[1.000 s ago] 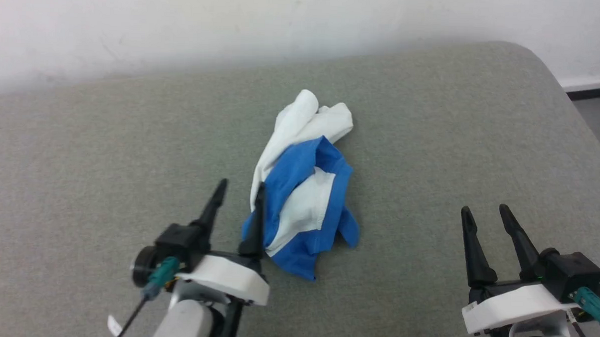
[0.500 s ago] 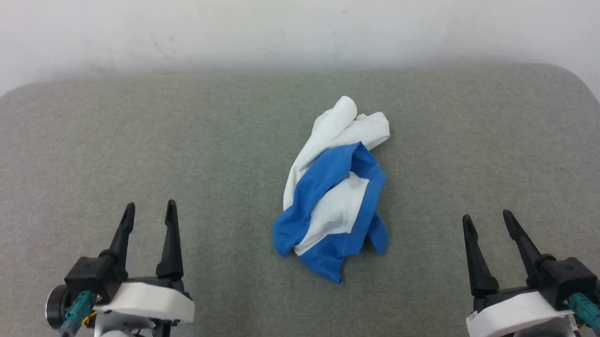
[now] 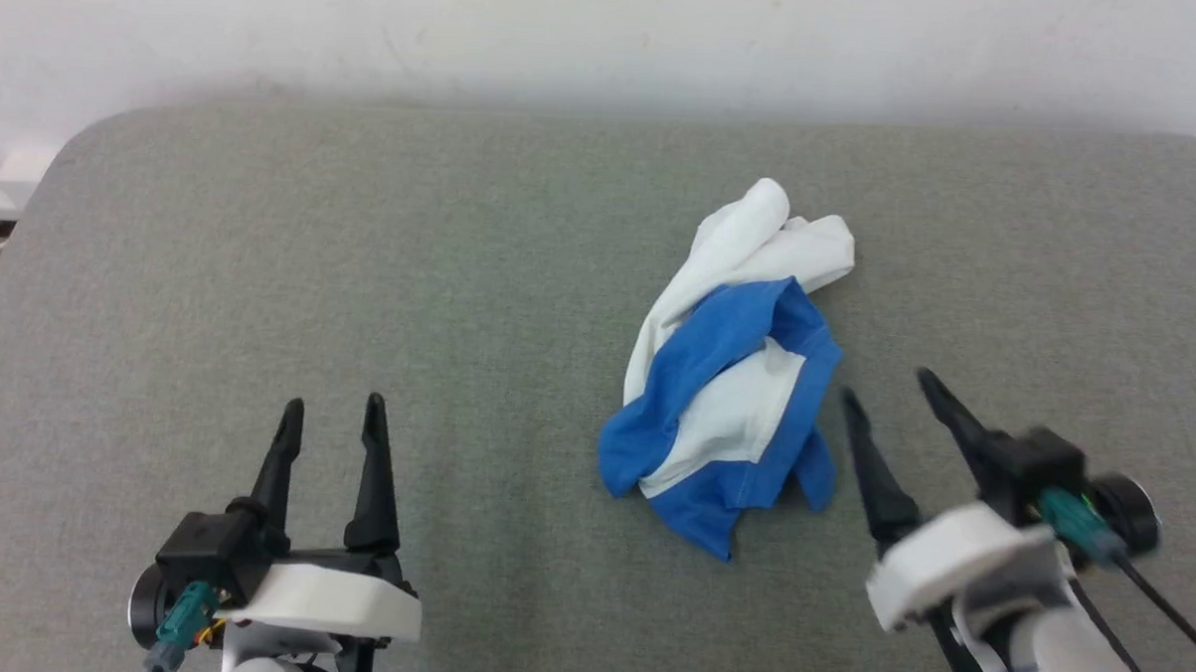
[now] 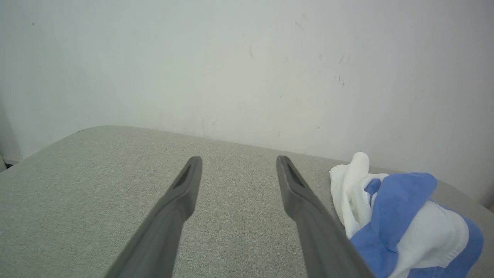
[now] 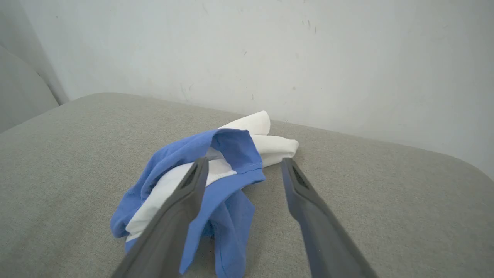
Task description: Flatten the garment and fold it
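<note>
Right claw [image 3: 884,385] has swung in from the lower right and now hangs with its fingers spread and empty. Its inner finger is just beside the blue hem of the garment [image 3: 725,400]; it does not touch the cloth. The garment lies crumpled in one heap on the grey table top [image 3: 363,218], white end toward the wall [image 3: 569,37], its shape unchanged over the last second. Left claw [image 3: 334,402], at the heap's near left edge a second ago, has pulled back well apart, also spread and empty. Flattening has likely not begun, and the right arm seems to be taking the first pick. Its forearm rises from the lower right corner, fingers angled up and leftward toward the heap.
</note>
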Available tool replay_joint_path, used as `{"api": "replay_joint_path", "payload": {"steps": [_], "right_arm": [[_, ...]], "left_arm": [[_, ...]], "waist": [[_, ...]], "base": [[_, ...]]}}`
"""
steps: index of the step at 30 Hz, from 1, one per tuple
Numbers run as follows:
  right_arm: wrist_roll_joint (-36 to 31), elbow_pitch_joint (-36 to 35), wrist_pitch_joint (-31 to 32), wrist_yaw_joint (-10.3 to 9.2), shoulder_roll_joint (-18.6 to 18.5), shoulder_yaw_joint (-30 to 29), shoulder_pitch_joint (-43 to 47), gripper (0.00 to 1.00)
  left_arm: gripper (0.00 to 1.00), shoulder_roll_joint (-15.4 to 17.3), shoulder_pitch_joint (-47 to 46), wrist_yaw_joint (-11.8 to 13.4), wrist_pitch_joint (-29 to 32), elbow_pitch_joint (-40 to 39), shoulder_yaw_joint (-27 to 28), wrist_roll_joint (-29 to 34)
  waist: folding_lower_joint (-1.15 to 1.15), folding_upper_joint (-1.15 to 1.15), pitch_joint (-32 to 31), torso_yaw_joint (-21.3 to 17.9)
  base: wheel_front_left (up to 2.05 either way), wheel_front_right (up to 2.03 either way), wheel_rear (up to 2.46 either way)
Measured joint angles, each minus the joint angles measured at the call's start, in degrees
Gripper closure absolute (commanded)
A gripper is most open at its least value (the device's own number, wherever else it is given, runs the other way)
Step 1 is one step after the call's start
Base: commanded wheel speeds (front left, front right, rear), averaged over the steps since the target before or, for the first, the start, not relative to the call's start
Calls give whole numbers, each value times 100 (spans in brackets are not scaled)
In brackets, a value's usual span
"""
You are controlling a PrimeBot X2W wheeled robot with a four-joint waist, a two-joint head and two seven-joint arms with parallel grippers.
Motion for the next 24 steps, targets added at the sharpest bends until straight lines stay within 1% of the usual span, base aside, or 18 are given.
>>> {"api": "replay_joint_path", "payload": {"steps": [2,4,10,14,20,21,22,23,24], "right_arm": [[76,181,263,0,-85,259,-359,0],[187,448,634,0,-288,558,-722,0],[740,1105,1388,0,-722,1181,-1628,0],[1100,1457,1635,0,-927,1608,-2130,0],[1502,1750,1695,0,-1196,2213,-2672,0],[1585,1768,1694,0,-1213,2314,-2748,22],[1658,1790,1695,0,-1237,2408,-2821,53],[1730,1808,1691,0,-1260,2486,-2889,92],[1798,1826,1686,0,-1279,2546,-2949,100]], "left_arm": [[0,-33,-21,-2,0,-10,-36,0],[0,-48,-71,-42,0,-2,-88,-5],[0,-92,-394,-148,0,79,-255,-47],[0,-97,-542,-152,0,92,-320,-48],[0,-105,-708,-148,0,104,-447,-167],[0,-108,-722,-142,0,104,-458,-170],[0,-108,-731,-140,0,107,-472,-174],[0,-108,-733,-134,0,109,-488,-183],[0,-109,-733,-123,0,113,-504,-197]], "waist": [[-1,0,64,64],[0,0,123,132],[0,0,328,335],[0,0,502,428],[0,0,739,532],[0,0,775,539],[0,0,809,543],[1,0,840,545],[0,0,864,545]], "base": [[0,0,0],[0,0,0],[0,0,0],[0,0,0],[0,0,0],[0,0,0],[0,0,0],[0,0,0],[0,0,0]]}}
